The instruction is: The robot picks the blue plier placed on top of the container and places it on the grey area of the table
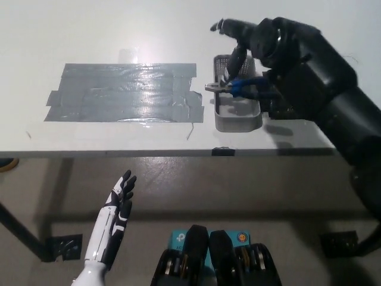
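Note:
The blue-handled plier (237,87) lies across the top of a small grey mesh container (236,114) on the white table, its metal jaws pointing left. My black right hand (241,42) hovers open just above the container's far end, fingers spread and curling down toward the plier, not touching it. The black forearm hides the plier's handle ends. The grey taped area (125,92) lies to the left of the container. My white left hand (119,199) rests open below the table edge at lower left.
A black patch (280,107) on the table sits right of the container, mostly covered by my right arm. The table's front edge (178,152) runs across the middle of the picture, with a small black clip (221,150) on it.

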